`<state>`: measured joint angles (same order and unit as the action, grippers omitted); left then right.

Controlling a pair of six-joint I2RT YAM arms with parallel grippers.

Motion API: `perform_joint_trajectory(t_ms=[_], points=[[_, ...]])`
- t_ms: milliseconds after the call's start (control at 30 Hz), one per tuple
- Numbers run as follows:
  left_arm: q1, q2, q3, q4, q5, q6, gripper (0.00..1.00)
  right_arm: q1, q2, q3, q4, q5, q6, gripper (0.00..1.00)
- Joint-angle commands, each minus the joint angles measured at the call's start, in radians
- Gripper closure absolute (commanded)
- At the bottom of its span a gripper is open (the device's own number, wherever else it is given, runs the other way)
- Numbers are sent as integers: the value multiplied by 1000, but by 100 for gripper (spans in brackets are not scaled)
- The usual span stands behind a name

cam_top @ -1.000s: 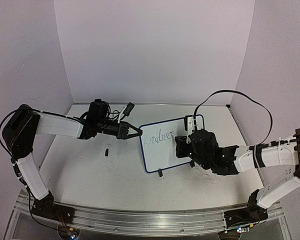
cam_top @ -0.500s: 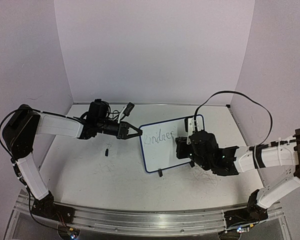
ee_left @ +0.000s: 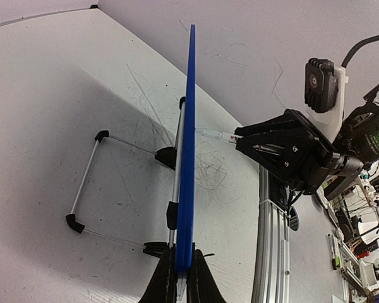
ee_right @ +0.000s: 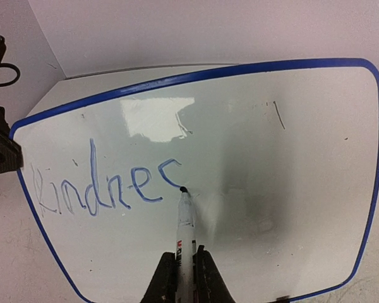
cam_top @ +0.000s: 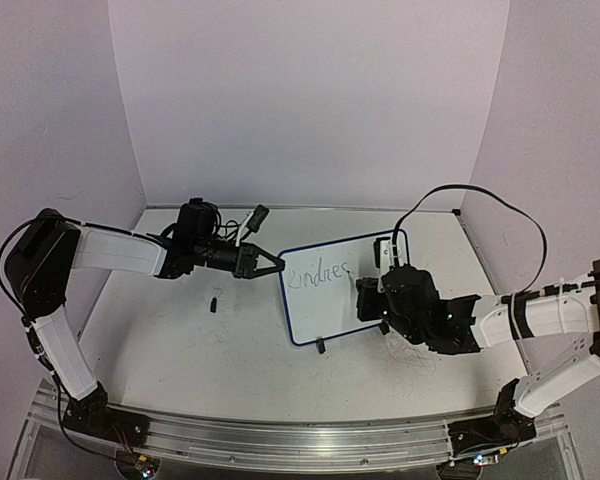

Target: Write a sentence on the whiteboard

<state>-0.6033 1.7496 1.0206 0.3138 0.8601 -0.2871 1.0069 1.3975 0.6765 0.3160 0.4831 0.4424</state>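
Item 1, whiteboard [cam_top: 332, 300]: we log it standing nearly on edge on the table [cam_top: 180, 350], right of centre, between the two arms, propped on a wire stand [ee_left: 88, 183] with black feet.

Item 2, sentence [ee_right: 107, 186]: one line of blue-dark handwriting on the board's left half, which we read as "Kindnes" (the last letter is only part-formed). The rest of the board is blank apart from faint marks near its top.

Item 3, left gripper [ee_left: 180, 278]: its fingers are pinched tight on the board's blue frame at the left edge.

Item 4, right gripper [ee_right: 182, 278]: clamped around a marker [ee_right: 186, 227], whose dark tip touches the board at the end of the final stroke.

Item 5, small dark object [cam_top: 213, 302]: we find it lying on the table below the left arm, well apart from the board; we cannot tell what it is.
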Motion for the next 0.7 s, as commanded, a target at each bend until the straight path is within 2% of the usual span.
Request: perform_joint_trajectory(t_ms=[0,400,667], points=[[-1,-18,13,2,32,2,100,0,-11,-9,-38,19,17,100],[-1,-21,12,2,31,2,100,45,35,24,-28,4,32,100],[-1,-24,12,2,29,3,100,39,-50,1,-17,25,27,100]])
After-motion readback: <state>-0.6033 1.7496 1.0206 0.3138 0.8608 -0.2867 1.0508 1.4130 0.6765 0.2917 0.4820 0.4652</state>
